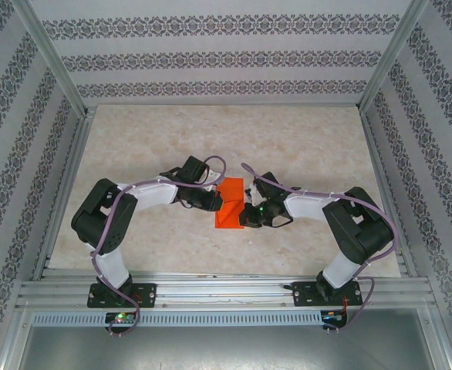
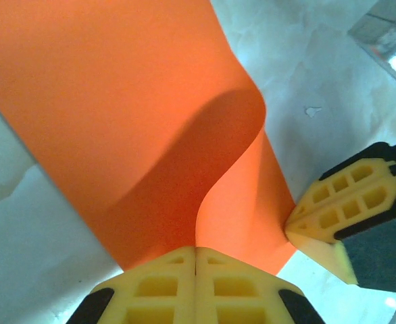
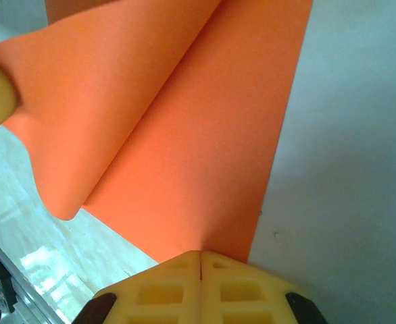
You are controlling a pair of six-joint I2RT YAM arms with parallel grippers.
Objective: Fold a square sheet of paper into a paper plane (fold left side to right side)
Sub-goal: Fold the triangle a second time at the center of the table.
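**Top external.** The square sheet of paper (image 1: pixel 228 205) lies mid-table (image 1: pixel 303 146), partly doubled over. The left gripper (image 1: pixel 211 202) meets it at 9 o'clock and the right gripper (image 1: pixel 250 216) at 4 o'clock.

**Left wrist.** The left gripper's yellow fingers (image 2: pixel 159 285), at 6 o'clock, are pressed together, pinching the raised flap. The flap bows in a soft, uncreased curve toward 1 o'clock. The right gripper's tip touches the sheet's edge at 4 o'clock.

**Right wrist.** The right gripper's fingers (image 3: pixel 163 291), at 6 o'clock, are likewise closed, seemingly nipping the sheet's near edge. The lifted layer rolls over toward 8 o'clock.

**Technique.** The step in hand appears to be the left-to-right fold. It should go best if the flap is carried across until the edges coincide, with the right side kept anchored, and the crease is pressed only after that.
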